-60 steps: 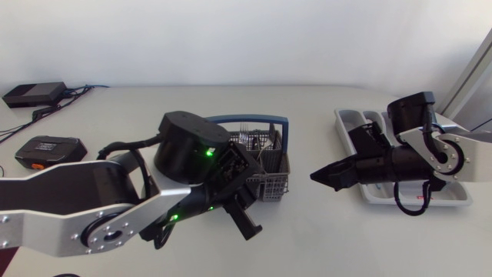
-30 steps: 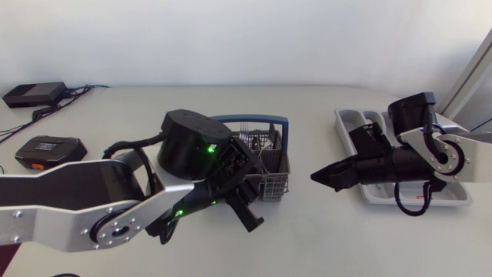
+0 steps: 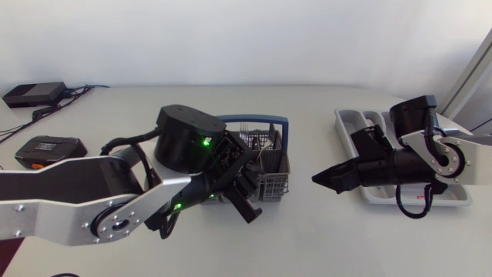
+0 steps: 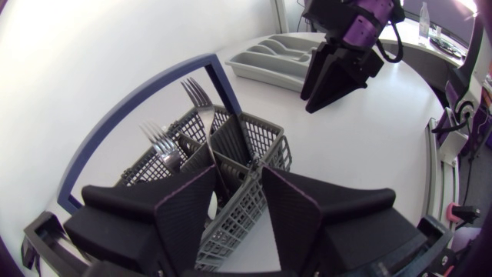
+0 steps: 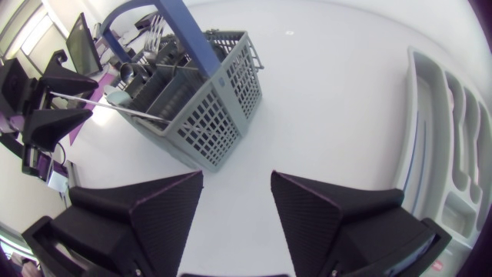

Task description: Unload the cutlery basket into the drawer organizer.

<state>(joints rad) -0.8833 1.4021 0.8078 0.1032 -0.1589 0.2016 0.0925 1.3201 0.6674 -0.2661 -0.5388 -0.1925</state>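
The grey cutlery basket (image 3: 270, 175) with a blue handle (image 3: 254, 120) stands mid-table and holds several forks. My left gripper (image 3: 248, 189) is at its near corner. In the left wrist view the left gripper (image 4: 238, 174) is open, with the basket's corner (image 4: 270, 148) and the handle of a fork (image 4: 201, 104) in the gap between its fingers. Another fork (image 4: 158, 138) stands behind it. My right gripper (image 3: 317, 178) hovers open and empty between the basket and the grey drawer organizer (image 3: 350, 123). From the right gripper (image 5: 237, 178), the basket (image 5: 209, 123) lies ahead and the organizer (image 5: 446, 115) beside.
Two black boxes (image 3: 50, 148) (image 3: 34, 94) with cables lie at the table's far left. Bare table shows between the basket and the organizer (image 4: 269, 58).
My left gripper has shifted up against the basket's corner and its fingers have spread apart. The right arm has hardly moved.
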